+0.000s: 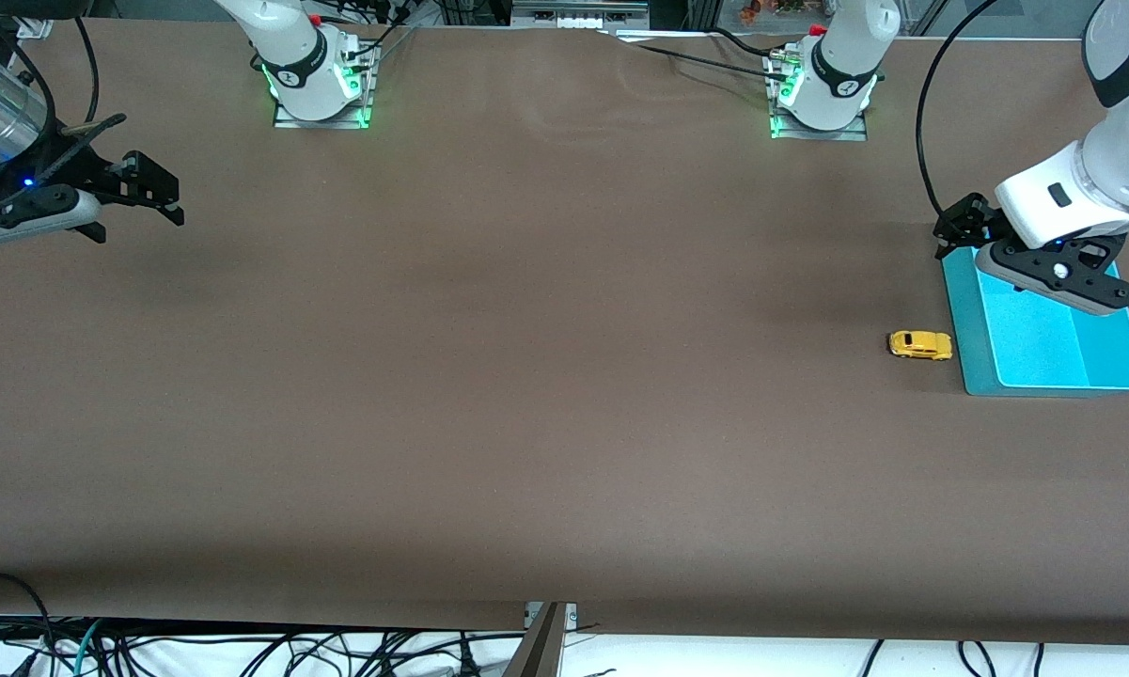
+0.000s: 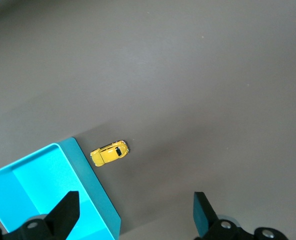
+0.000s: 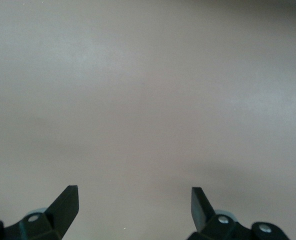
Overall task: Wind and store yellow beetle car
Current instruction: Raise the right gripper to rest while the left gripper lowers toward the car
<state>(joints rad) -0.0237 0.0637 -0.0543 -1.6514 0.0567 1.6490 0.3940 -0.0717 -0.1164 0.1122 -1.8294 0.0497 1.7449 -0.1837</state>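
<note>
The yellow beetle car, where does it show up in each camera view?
Front view: yellow beetle car on the table beside the turquoise tray.
Left wrist view: car beside the same tray, the shared landmark.
Right wrist view: not in it.

brown table, loose cables along its near edge

My arms are white with black joint bands; green lights glow at my bases, black cables trail off, and my left gripper and right gripper are black.
</note>
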